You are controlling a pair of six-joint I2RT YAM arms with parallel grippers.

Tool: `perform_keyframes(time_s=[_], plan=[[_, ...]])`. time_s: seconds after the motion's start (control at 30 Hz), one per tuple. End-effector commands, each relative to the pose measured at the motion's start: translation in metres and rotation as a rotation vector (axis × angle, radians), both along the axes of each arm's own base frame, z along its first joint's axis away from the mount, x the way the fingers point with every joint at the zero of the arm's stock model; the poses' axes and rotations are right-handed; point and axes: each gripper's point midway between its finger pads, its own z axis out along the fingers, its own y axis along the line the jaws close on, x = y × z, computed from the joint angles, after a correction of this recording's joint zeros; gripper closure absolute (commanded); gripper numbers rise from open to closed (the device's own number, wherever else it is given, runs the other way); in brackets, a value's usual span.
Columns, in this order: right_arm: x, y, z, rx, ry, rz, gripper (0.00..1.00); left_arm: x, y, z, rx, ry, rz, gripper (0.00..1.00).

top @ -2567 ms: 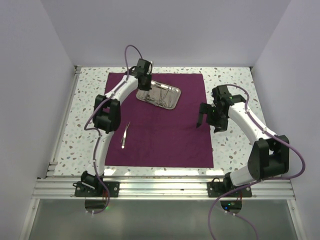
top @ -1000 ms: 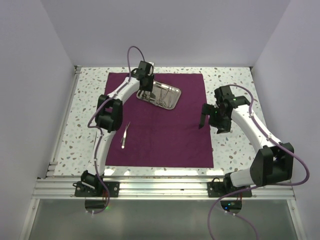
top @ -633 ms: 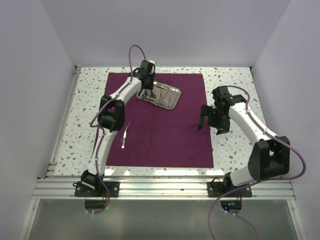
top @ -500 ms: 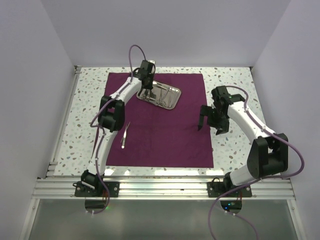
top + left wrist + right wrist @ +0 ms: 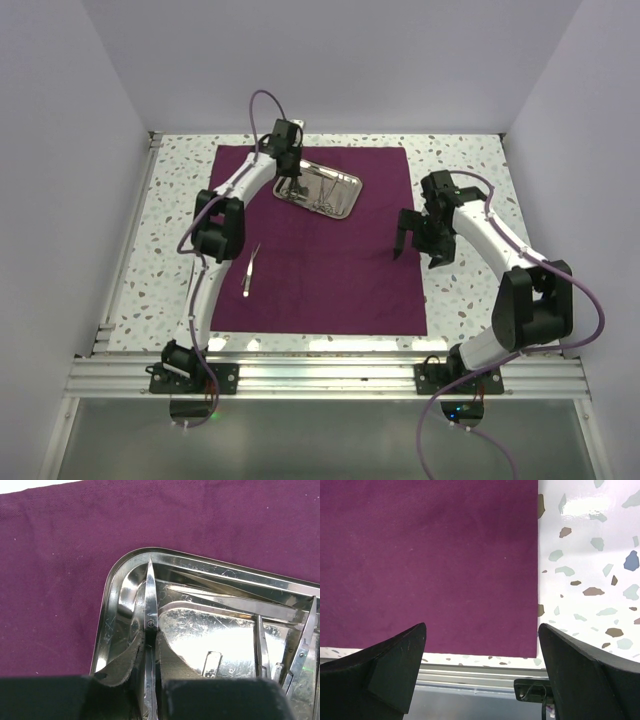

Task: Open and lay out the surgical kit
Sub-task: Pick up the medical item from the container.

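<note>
The scissors [image 5: 149, 605] lie in a rounded corner at the left end of the tray [image 5: 111, 610]. The left pincer [image 5: 148, 667] is clenched on them just behind the pivot screw, probably to lift them clear of the other tools [image 5: 259, 637] crowded further along the tray. The tray rests on the purple cloth [image 5: 330, 270], spread flat so each piece gets its own spot, and the tweezers [image 5: 249, 270] lie on it well apart from the tray, nearer the arm bases. Off to the tray's right, the right pincer [image 5: 482, 665] hangs released, fingers wide, over the cloth's edge and the bench [image 5: 170, 230], likely held out of the way.
</note>
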Motion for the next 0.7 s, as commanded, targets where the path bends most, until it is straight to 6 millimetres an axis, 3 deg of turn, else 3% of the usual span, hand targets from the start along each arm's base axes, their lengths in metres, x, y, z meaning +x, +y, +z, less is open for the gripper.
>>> perform_keyframes(time_s=[0.0,0.17,0.27,0.4,0.5,0.67], plan=[[0.013,0.007,0.010,0.038,-0.043,0.025,0.02,-0.078,0.026,-0.095,0.096,0.359,-0.029,0.92],[0.014,0.008,0.011,0.044,-0.044,0.026,0.02,-0.090,0.024,-0.105,0.105,0.402,-0.045,1.00],[0.014,0.009,0.011,0.045,-0.045,0.028,0.02,-0.085,0.027,-0.095,0.119,0.379,-0.027,1.00],[0.017,0.010,0.014,0.052,-0.057,0.023,0.02,-0.063,0.022,-0.056,0.089,0.275,-0.006,1.00],[0.018,0.011,0.015,0.055,-0.063,0.024,0.02,-0.048,0.012,-0.013,0.023,0.184,0.007,1.00],[0.020,0.011,0.020,0.058,-0.081,0.023,0.02,-0.037,0.004,0.028,-0.041,0.102,0.024,1.00]])
